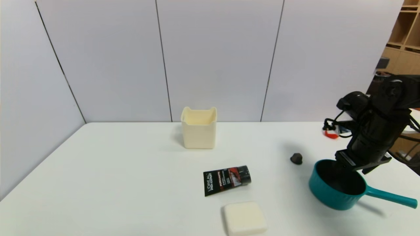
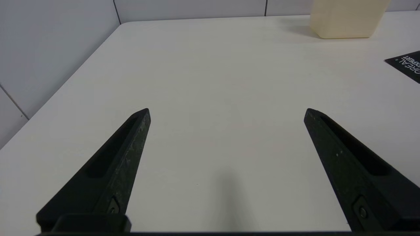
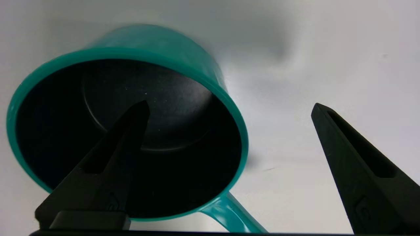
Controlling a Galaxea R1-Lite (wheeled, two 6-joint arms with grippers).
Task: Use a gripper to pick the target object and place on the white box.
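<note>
black tube (image 1: 227,180) reading L'OREAL, teal saucepan (image 1: 338,190)

On the table (image 1: 131,170) I count one teal saucepan (image 1: 334,193), one white box (image 1: 199,128), one black tube (image 1: 226,179), one flat cream pad (image 1: 244,218) and one small dark lump (unidentifiable) (image 1: 296,158).

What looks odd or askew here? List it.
Nothing: the pan looks flat on the table in the head view, with the open right pincer straddling its rim. The tube lies flat, the box stands upright. No spills or damage.
</note>
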